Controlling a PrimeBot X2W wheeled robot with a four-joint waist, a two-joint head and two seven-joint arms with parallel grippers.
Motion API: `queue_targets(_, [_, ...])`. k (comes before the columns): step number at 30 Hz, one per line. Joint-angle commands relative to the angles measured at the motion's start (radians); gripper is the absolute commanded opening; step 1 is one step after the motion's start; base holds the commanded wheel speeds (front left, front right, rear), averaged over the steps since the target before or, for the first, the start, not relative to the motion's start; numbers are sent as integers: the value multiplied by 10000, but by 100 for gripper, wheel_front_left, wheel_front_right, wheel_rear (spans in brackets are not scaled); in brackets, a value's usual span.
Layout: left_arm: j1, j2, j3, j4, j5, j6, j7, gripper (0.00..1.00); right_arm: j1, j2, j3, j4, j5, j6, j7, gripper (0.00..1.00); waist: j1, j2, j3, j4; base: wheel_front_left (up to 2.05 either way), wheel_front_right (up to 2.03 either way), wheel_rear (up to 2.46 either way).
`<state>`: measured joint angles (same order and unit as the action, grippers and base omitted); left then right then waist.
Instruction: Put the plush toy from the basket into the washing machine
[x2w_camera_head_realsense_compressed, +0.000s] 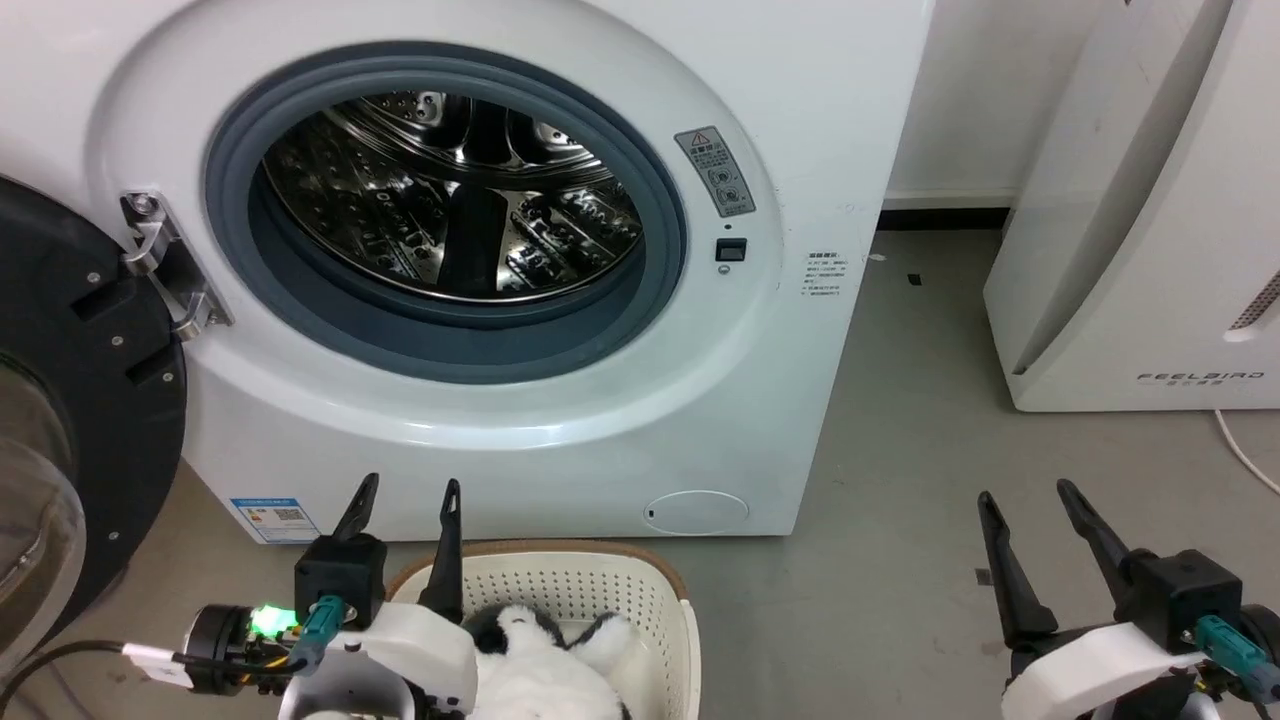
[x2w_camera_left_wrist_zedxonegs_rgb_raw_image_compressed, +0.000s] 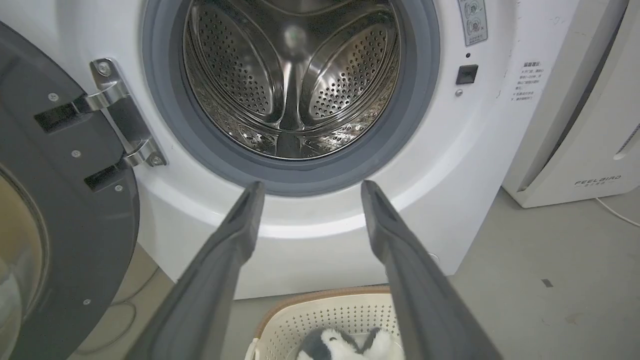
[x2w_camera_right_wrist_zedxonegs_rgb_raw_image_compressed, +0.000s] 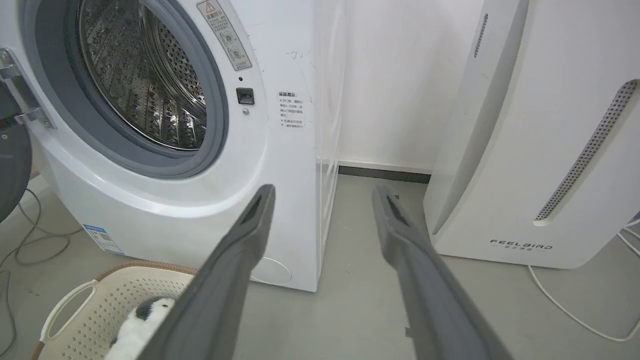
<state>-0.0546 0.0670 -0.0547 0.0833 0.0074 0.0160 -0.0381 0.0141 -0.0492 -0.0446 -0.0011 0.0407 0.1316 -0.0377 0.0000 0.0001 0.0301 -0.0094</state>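
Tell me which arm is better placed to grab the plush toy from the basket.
Left. The left gripper, open, sits at the left edge of the basket, with the plush toy just beside its wrist. The right gripper, also open, is over the floor, well off to the basket's right.

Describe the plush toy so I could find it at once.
Start at the big white washing machine with its door open. On the floor before it stands a cream perforated basket. The plush toy lies inside: fluffy, black-and-white, the only soft thing there.

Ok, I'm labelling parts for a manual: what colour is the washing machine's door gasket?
Grey. The gasket shows best in the left wrist view.
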Motion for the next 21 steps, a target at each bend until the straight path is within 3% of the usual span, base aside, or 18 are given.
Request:
queue_targets(1, [-221, 71, -74, 132, 70, 62, -93, 100, -115, -2, -68, -37, 143, -2, -106, 100, 0, -1, 40, -22, 0, 0, 0])
queue_targets(21, [-1600, 436, -1222, 2375, 393, -7, -510, 100, -568, -3, -438, -33, 596, -3, -522, 100, 0, -1, 975, -340, 0, 0, 0])
